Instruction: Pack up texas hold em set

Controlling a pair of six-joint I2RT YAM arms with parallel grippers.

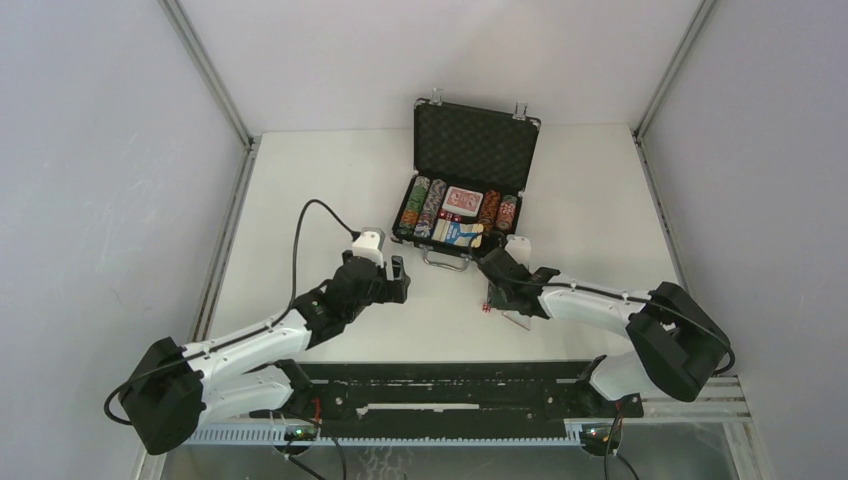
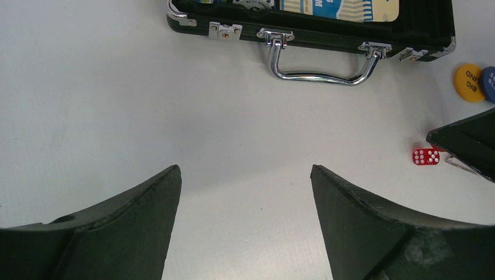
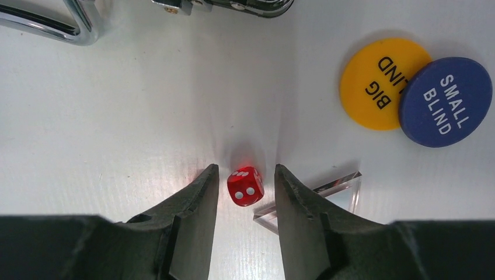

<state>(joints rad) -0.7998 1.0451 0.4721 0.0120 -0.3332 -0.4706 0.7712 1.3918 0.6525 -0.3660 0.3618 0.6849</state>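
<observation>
The black briefcase (image 1: 470,150) lies open at the back middle, foam-lined lid up, holding rows of poker chips (image 1: 425,208), red-backed cards (image 1: 462,201) and a blue card box (image 1: 458,233). A red die (image 3: 245,185) lies on the table between the fingertips of my right gripper (image 3: 245,175), with a small gap on each side; the jaws are narrowly open. A clear triangle piece (image 3: 330,192) lies partly under the right finger. The yellow BIG BLIND button (image 3: 376,81) and blue SMALL BLIND button (image 3: 446,100) overlap beyond it. My left gripper (image 2: 245,175) is open and empty over bare table.
The case's silver handle (image 2: 321,69) and latches (image 2: 225,31) face the arms. The die (image 2: 426,156) and my right finger (image 2: 467,140) show at the right of the left wrist view. Grey walls close in the white table (image 1: 300,200).
</observation>
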